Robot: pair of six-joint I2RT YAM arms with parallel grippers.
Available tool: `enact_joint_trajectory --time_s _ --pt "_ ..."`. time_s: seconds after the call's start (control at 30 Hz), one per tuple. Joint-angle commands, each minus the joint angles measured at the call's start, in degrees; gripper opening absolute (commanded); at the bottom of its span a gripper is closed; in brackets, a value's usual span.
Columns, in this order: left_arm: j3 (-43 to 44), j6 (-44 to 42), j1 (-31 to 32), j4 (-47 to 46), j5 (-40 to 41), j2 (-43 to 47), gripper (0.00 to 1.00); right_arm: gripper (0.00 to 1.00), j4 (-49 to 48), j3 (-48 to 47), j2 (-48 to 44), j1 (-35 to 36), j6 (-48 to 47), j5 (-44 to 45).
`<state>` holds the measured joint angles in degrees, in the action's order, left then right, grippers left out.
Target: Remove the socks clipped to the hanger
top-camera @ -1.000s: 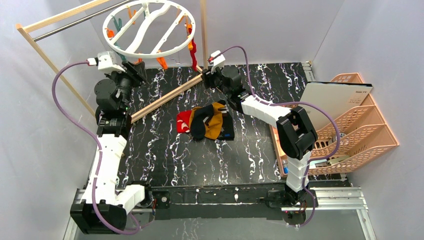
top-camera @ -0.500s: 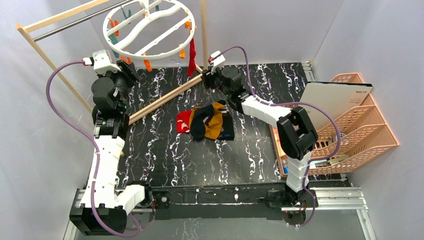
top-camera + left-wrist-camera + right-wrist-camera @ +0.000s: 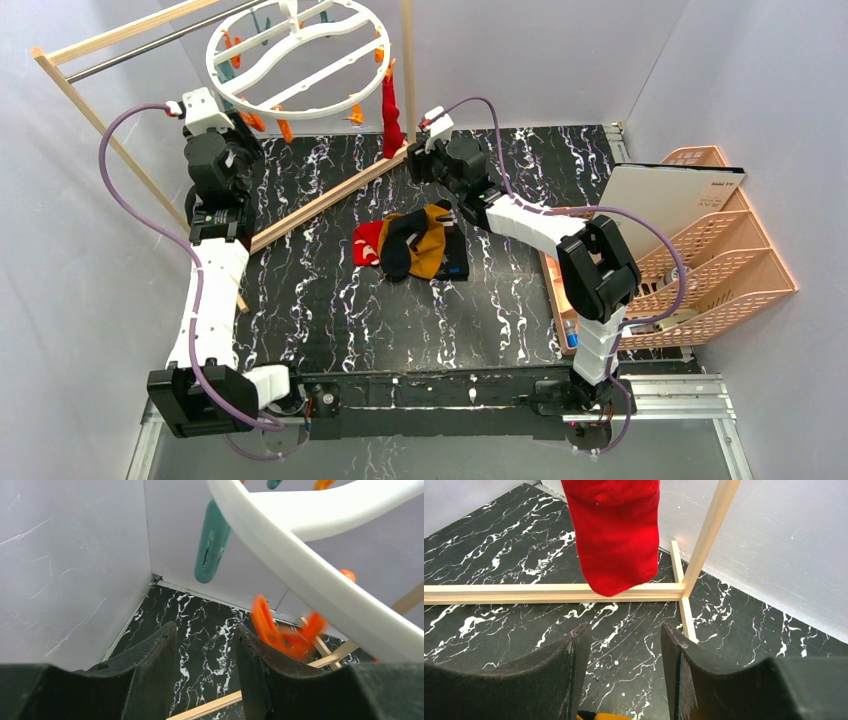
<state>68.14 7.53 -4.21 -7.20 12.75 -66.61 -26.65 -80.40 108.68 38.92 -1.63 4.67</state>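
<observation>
One red sock (image 3: 391, 108) hangs from the hanger (image 3: 297, 58); other socks (image 3: 410, 243) lie heaped on the table (image 3: 330, 300).
Top view: it dangles at the hanger's 3 o'clock, the others mid-table. Left wrist: left gripper (image 3: 202, 645) spread, empty, teal clip (image 3: 212, 542) at 12 o'clock. Right wrist: right gripper (image 3: 621, 637) spread, empty, sock's rounded toe at 12 o'clock.

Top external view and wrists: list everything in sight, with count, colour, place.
hanger: one, white, back left, raised
clips: several, orange and teal, on hanger
hanging sock: one, red, hanger's right side
loose socks: pile, red, black, mustard, table centre
rack: one, wood, back left
file tray: one, peach, right edge
table: one, black marbled
left pincer: open, empty, under hanger
right pincer: open, empty, under hanging sock
</observation>
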Motion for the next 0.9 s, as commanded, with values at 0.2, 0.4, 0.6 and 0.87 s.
enact_joint_trajectory --time_s 0.2,0.4,0.6,0.87 --pt "5.6 1.3 -4.6 -1.5 0.5 -4.3 0.44 0.61 -2.0 1.7 -4.1 0.0 1.2 -0.5" --pt "9.3 4.5 -8.0 -0.4 -1.5 -8.0 0.45 0.61 -1.9 2.0 -4.2 0.1 2.1 -0.9" --pt "6.1 6.4 -9.1 1.5 -2.2 -5.0 0.64 0.77 -2.3 0.6 -2.8 0.1 3.3 -4.0" --pt "0.8 8.4 -9.1 5.8 -4.9 1.4 0.72 0.79 -2.1 -10.0 6.2 0.7 3.8 -4.3"
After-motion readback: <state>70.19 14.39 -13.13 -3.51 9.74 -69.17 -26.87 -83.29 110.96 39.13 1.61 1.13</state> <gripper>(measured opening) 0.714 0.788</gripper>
